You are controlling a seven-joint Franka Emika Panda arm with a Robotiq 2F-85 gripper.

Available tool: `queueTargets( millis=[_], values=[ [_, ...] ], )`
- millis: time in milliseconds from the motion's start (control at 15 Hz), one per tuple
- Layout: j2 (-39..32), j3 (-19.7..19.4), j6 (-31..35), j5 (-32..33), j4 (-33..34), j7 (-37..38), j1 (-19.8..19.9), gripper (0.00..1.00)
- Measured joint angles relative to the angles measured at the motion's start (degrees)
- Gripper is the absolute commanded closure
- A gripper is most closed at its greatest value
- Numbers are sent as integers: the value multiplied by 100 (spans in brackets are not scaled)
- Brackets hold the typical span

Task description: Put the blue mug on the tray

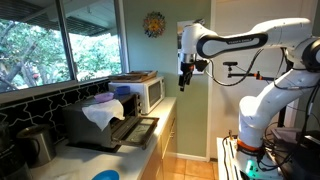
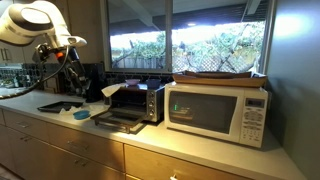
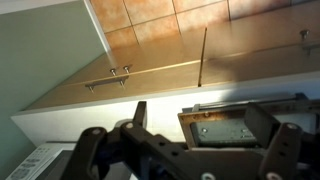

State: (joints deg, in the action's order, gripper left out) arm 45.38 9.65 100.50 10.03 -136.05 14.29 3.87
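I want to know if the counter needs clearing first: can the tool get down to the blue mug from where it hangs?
Probably yes. The tool hangs in open air beside the microwave. The blue mug looks exposed from above, though tight between the microwave and the cloth.

No writing, brand, number or sign can be read in any view. The control panel (image 2: 253, 118) at the right end of the white microwave (image 2: 205, 112) shows only blurred marks, too small to make out.
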Motion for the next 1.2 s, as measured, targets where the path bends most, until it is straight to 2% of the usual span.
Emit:
queueTargets(
  millis=[133,333,600,867,1200],
  values=[
    [-3,-145,359,67,249,140,110,0],
    [-141,-623,774,78,762,31,286,0],
    [-955,-1153,1087,-291,1754,-496,244,0],
    [-1753,-1221,1125,-693,2520,-509,146,0],
    [-1857,-1211,1245,-661,2644,-696,124,0]
  ],
)
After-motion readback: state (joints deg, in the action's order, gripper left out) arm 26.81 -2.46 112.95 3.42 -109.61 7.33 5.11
